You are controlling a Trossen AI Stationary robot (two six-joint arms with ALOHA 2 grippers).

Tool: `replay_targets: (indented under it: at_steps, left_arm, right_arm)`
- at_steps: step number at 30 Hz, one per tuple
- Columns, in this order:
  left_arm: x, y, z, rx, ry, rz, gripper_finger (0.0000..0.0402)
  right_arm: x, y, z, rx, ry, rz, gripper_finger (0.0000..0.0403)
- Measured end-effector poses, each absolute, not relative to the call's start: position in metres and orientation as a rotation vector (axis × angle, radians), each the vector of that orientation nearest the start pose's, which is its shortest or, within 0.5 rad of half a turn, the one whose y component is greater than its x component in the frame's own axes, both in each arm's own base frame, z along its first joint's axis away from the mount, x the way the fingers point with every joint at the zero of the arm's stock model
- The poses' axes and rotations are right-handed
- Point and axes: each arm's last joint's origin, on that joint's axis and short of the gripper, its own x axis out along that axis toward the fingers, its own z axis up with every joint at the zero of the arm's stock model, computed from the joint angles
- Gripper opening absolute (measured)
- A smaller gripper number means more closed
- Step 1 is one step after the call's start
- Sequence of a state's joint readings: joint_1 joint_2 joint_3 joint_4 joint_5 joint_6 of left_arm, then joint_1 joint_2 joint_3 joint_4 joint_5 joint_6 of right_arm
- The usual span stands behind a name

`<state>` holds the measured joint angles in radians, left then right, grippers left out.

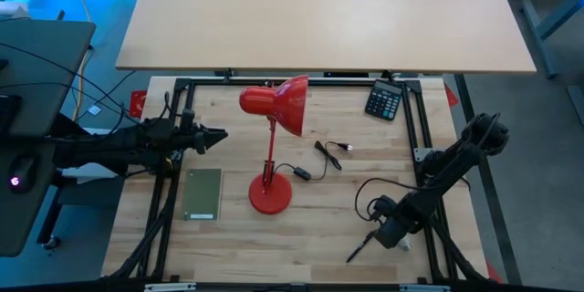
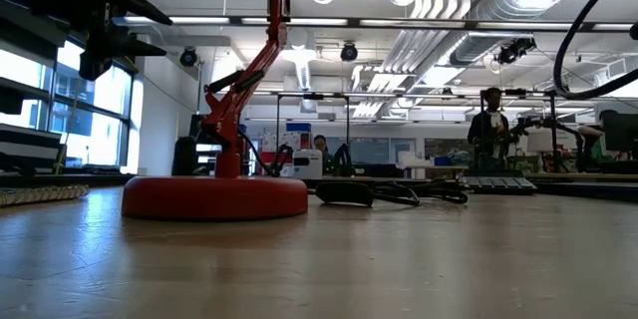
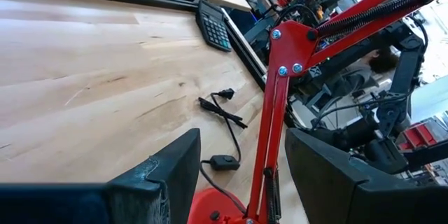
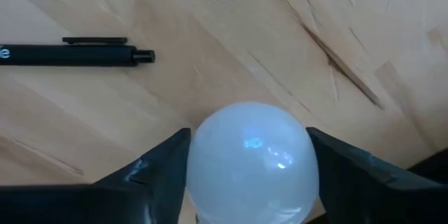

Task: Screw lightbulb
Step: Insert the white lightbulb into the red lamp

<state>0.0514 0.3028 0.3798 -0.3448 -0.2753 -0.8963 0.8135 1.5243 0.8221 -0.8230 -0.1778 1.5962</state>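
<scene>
R gripper (image 4: 248, 175) sat low at the table's near-right corner, its dark fingers (image 4: 157, 171) standing either side of the small white rounded glass lightbulb (image 4: 250, 157), pads at or just off the glass; couldn't tell whether they were truly clamped on it yet. Bulb lay on the pale wooden table (image 4: 231, 35), w/ a slim black pen (image 4: 73, 54) near it, not touching. In the high view the R gripper (image 1: 391, 228) hid most of the bulb. Farther out, mid-table, stood the red metal desk lamp (image 1: 274, 128), shade tipped toward the right side, its black cord (image 1: 324, 157) trailing beside the base. A black calculator (image 1: 384, 101) sat at the far right; a flat green rectangular pad (image 1: 203, 193) lay left of the lamp base. L gripper (image 1: 217, 136) waited left of the shade, jaws apart & empty.

Step, as I read it: pickup of the bulb, grip not confirmed. Next move likely needs a firm squeeze, a lift, then carrying it well across to the shade opening, base first.
</scene>
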Motion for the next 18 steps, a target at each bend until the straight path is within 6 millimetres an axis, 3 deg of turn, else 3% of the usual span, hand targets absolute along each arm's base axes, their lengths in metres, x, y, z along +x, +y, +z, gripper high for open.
replay_targets:
  at_steps: [5,9,18]
  left_arm:
    - [0.1,0.013,0.239,-0.843,0.068,0.403,0.02]
    - [0.102,0.013,0.246,-0.808,0.011,0.372,0.02]
    - [0.102,0.017,0.273,-0.765,-0.255,0.407,0.02]
  right_arm:
    - [0.159,0.175,0.169,0.709,1.603,-0.525,0.0229]
    - [0.161,0.171,0.192,0.665,1.499,-0.567,0.0229]
    - [0.184,0.136,0.257,0.687,0.992,-0.786,0.0229]
